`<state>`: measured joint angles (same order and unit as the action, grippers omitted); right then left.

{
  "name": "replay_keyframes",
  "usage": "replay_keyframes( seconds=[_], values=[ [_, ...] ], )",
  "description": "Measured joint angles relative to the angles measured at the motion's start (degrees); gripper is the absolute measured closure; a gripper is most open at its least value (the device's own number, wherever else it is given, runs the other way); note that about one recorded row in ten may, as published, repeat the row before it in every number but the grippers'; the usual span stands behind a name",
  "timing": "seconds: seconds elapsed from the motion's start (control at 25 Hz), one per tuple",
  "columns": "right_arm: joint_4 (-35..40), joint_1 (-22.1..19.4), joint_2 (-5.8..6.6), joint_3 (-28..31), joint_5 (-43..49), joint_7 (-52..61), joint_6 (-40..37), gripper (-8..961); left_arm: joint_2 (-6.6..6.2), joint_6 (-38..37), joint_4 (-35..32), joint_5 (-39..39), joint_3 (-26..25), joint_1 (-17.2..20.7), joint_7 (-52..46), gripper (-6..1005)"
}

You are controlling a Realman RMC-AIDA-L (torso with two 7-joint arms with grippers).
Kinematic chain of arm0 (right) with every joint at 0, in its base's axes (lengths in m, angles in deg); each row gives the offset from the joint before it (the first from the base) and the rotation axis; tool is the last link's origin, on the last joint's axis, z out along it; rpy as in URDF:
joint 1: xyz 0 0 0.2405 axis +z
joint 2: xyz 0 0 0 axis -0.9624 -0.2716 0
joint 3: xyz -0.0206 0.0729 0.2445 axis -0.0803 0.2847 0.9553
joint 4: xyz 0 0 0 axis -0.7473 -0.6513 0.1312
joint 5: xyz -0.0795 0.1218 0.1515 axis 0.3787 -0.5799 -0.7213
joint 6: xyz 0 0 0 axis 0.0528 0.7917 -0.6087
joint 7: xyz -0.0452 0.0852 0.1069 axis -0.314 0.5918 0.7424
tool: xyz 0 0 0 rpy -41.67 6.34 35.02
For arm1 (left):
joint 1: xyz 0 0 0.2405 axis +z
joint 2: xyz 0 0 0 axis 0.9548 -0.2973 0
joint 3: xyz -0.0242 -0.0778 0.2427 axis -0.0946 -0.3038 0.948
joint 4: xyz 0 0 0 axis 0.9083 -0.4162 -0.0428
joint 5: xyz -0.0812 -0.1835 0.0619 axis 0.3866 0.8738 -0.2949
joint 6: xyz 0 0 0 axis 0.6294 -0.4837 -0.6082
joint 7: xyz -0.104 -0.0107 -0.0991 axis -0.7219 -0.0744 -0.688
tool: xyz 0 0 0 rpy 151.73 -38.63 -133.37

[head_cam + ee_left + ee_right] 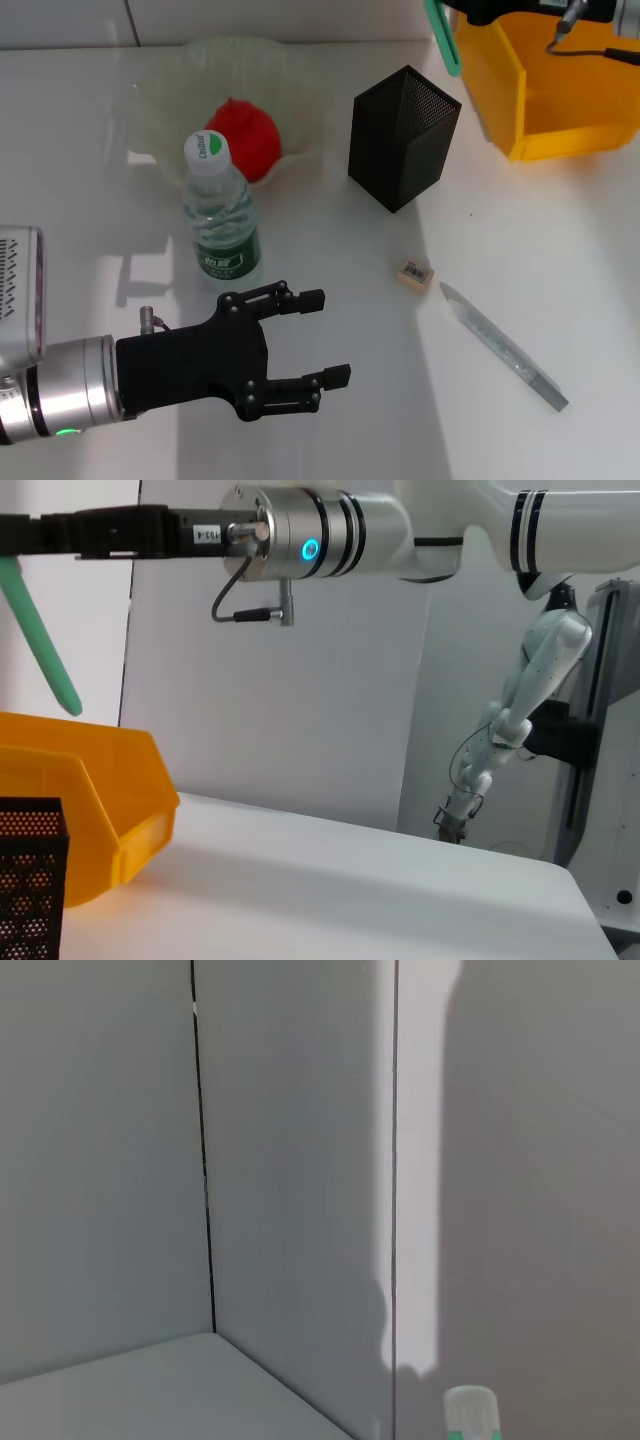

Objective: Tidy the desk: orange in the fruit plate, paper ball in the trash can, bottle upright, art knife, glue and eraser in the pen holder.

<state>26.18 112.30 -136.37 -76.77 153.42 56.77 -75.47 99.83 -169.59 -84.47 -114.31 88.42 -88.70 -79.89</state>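
The orange (245, 138) lies in the fruit plate (165, 85) at the back left. In front of the plate the bottle (220, 215) stands upright. My left gripper (332, 337) is open and empty, just nearer than the bottle. The eraser (413, 272) and the grey art knife (505, 347) lie on the table to its right. The black mesh pen holder (400, 135) stands mid-table. My right gripper (447, 45) hangs over the yellow trash can (545, 100). The paper ball is out of view.
A white wall backs the table. The pen holder (25, 880) and the trash can (100, 800) show low in the left wrist view, with the right arm (300, 545) and the green glue (40, 645) above them.
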Motion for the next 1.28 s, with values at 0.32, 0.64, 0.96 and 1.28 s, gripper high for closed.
replay_keyframes(
  seconds=[0.32,0.64,0.96,1.28],
  values=[
    [-10.3,2.1,0.2,0.2,-6.2,-8.4,2.4,778,0.0,0.2,-0.2,0.0,0.1,0.0,0.0,187],
    [-15.5,2.6,-0.07,-0.1,-6.2,-12.8,4.8,769,0.08,0.3,0.2,0.0,0.1,0.0,0.5,187],
    [-20.2,2.4,-0.15,0.0,-8.1,-20.7,6.1,760,0.09,0.4,0.3,0.0,0.0,0.0,0.6,187],
    [-20.5,-0.2,-0.19,-0.2,-10.0,-22.7,4.2,751,0.09,0.4,0.2,0.0,-0.3,0.0,0.6,187]
  ],
)
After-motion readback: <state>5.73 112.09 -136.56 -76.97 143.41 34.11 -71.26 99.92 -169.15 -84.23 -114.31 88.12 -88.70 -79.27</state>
